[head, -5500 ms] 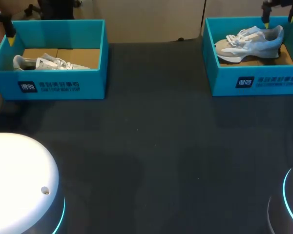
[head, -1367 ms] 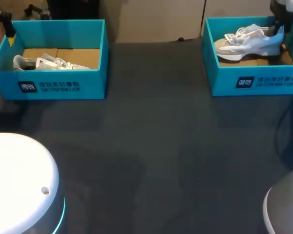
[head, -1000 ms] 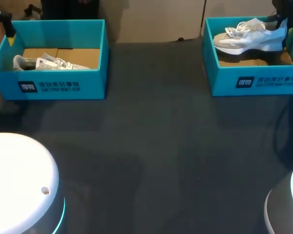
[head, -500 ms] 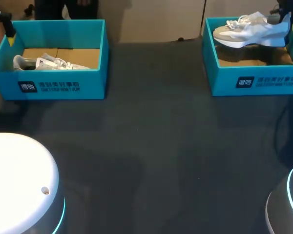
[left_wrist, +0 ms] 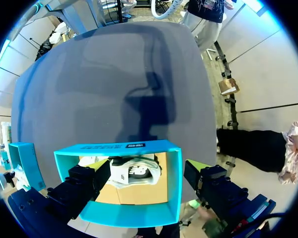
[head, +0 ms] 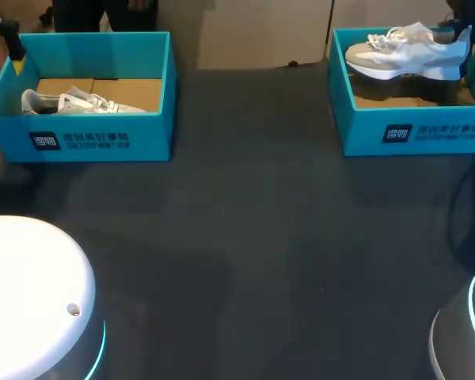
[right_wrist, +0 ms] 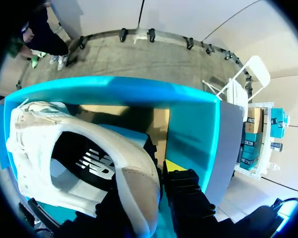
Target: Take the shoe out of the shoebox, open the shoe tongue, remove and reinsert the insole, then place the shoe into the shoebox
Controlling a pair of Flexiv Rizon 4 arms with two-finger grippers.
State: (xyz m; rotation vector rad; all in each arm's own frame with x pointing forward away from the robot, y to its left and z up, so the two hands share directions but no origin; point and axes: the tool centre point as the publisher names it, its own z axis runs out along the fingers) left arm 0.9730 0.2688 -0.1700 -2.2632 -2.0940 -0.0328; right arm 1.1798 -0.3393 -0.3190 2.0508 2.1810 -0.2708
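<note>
White shoe (head: 404, 51) held by its heel over the right shoebox (head: 416, 131), broad dark table (head: 253, 237) in front.
The right gripper (right_wrist: 159, 171) pinches the padded heel collar between both fingers. The shoe hangs level, clear of the box's cardboard floor and within its four teal walls. Two open-topped teal boxes sit at the far corners, well apart. The left shoebox (head: 87, 138) holds a second laced shoe (head: 79, 103). The left gripper (left_wrist: 145, 171) hovers above it, fingers spread wide and holding nothing.
</note>
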